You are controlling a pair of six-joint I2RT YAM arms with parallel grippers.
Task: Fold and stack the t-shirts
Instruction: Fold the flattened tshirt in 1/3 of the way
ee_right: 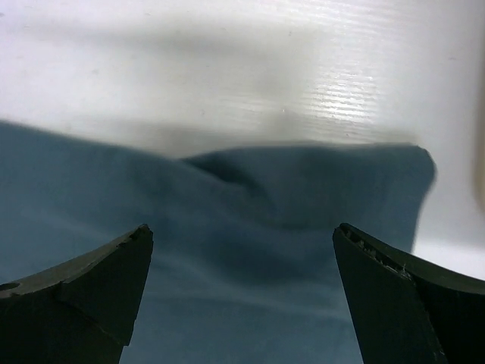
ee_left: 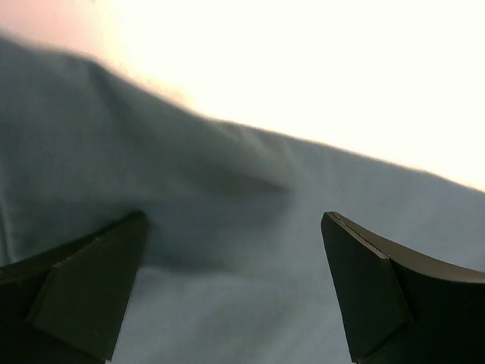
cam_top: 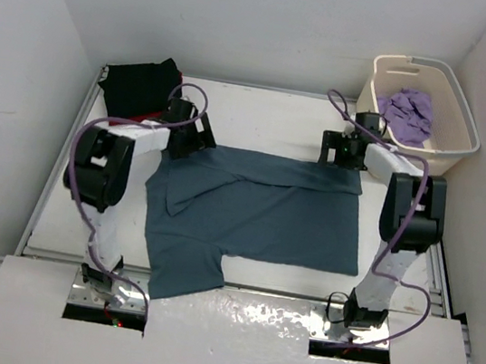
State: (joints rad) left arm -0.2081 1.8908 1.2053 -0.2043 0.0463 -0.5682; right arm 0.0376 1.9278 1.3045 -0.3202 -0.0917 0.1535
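A slate blue-grey t-shirt (cam_top: 266, 208) lies spread on the table, its far part folded over and one sleeve toward the near left. My left gripper (cam_top: 191, 136) is open over the shirt's far left edge, with only cloth (ee_left: 227, 288) lying beneath its fingers. My right gripper (cam_top: 339, 151) is open over the far right corner (ee_right: 409, 163), holding nothing. A black t-shirt (cam_top: 139, 82) lies folded at the back left, with a red edge (cam_top: 145, 118) showing under it. A lavender t-shirt (cam_top: 409, 113) is crumpled in the tub.
The cream plastic tub (cam_top: 454, 145) stands at the back right corner, close to my right arm. White walls enclose the table on the left, back and right. A raised white ledge (cam_top: 223, 316) runs along the near edge by the arm bases.
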